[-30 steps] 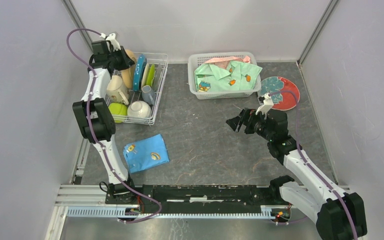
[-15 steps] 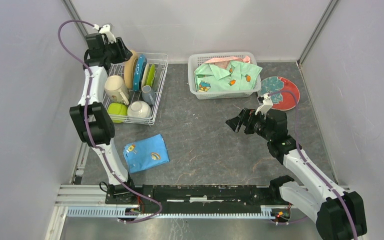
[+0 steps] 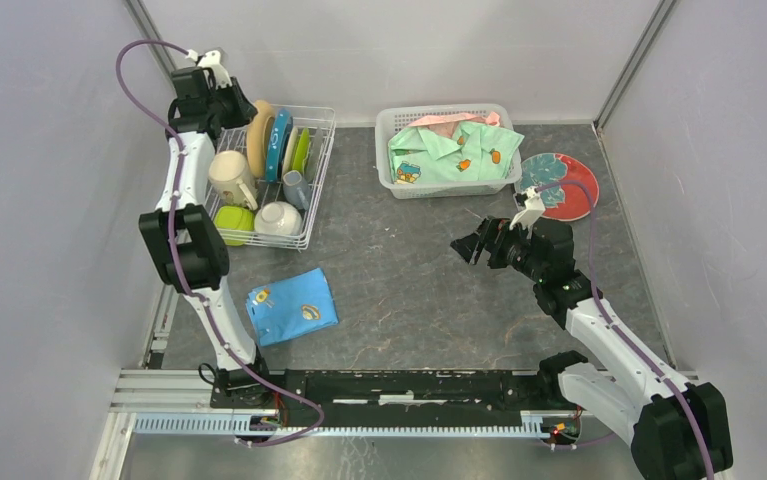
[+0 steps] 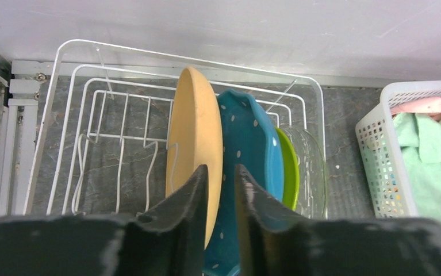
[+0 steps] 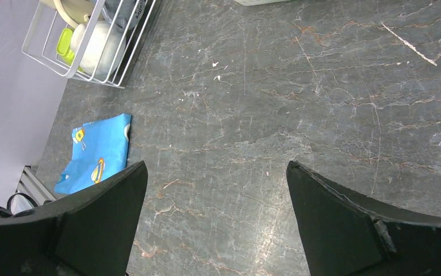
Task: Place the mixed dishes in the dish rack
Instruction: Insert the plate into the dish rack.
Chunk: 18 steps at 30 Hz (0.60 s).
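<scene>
The white wire dish rack (image 3: 321,112) stands at the far left. An orange plate (image 4: 195,126), a blue dotted plate (image 4: 249,138), a lime-green plate (image 4: 288,167) and a clear plate (image 4: 310,161) stand on edge in it. A beige mug (image 3: 231,178), a white bowl (image 3: 277,217) and a green cup (image 3: 234,220) sit nearer. My left gripper (image 4: 221,168) hovers just above the orange plate's (image 3: 257,135) rim, its jaws a narrow gap apart and holding nothing. A red plate (image 3: 559,185) lies at the far right. My right gripper (image 5: 218,167) hangs wide open over bare table.
A white latticed basket (image 3: 447,150) of green clothing stands at the back centre, left of the red plate. A folded blue cloth (image 3: 291,305) lies near the left arm's base. Grey walls close in on the left, the right and behind the rack.
My left gripper has let go of the orange plate, now standing in the rack, and has lifted back toward the far left corner. The right arm has not moved.
</scene>
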Available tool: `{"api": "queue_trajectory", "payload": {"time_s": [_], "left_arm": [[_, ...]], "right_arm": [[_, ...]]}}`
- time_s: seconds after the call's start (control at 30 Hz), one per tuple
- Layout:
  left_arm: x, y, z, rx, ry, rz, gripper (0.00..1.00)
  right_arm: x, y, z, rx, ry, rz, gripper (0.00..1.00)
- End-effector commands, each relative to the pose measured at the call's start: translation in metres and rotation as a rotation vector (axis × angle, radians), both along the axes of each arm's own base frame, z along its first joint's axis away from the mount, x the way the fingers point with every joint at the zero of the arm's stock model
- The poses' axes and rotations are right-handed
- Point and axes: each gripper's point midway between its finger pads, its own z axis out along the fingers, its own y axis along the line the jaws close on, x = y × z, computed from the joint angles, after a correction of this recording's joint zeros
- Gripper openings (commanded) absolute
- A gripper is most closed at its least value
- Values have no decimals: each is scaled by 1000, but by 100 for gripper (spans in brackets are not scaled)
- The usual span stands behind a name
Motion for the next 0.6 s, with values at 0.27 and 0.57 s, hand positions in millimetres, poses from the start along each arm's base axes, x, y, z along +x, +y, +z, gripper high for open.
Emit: {"api": "queue_trajectory", "payload": {"time_s": [0.27,0.57], "left_arm": [[1,-8,-63,-3,97,-96,2],[-5,-24,-40,-48,53,-164,21]], "right_arm": [[4,5,11,18,-48,18,98],[4,7,7,17,-39,27,98]]}}
